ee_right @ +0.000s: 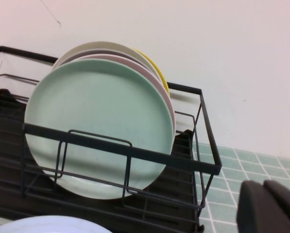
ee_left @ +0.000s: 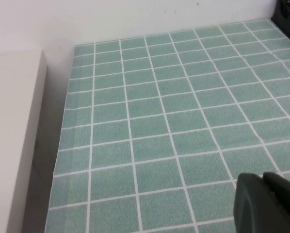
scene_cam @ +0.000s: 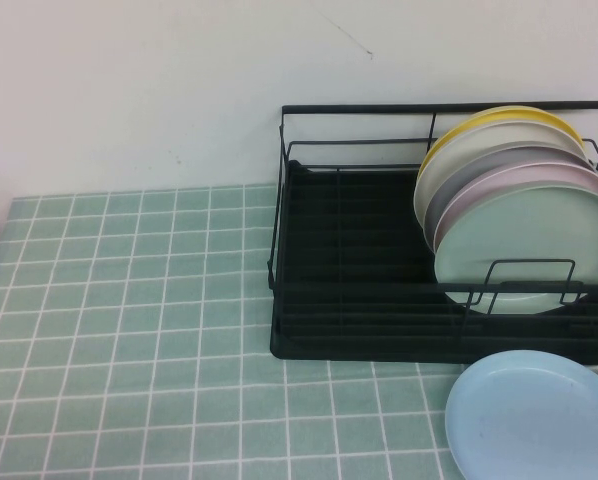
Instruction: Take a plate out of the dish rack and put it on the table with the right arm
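The light blue plate (scene_cam: 534, 415) lies flat on the green tiled table (scene_cam: 129, 330), just in front of the black wire dish rack (scene_cam: 359, 290). A sliver of the plate also shows in the right wrist view (ee_right: 48, 225). My right gripper (ee_right: 263, 187) is shut and empty. It hangs above the tiles off the rack's end (ee_right: 203, 145), apart from the plate. My left gripper (ee_left: 262, 177) is shut and empty over bare tiles. Neither arm shows in the high view.
The rack holds several upright plates: a mint green plate (scene_cam: 534, 245) in front, a pink plate (scene_cam: 519, 185) behind it, then grey, white and yellow ones. A white wall runs behind the table. A pale block (ee_left: 14, 136) stands off the table's left edge.
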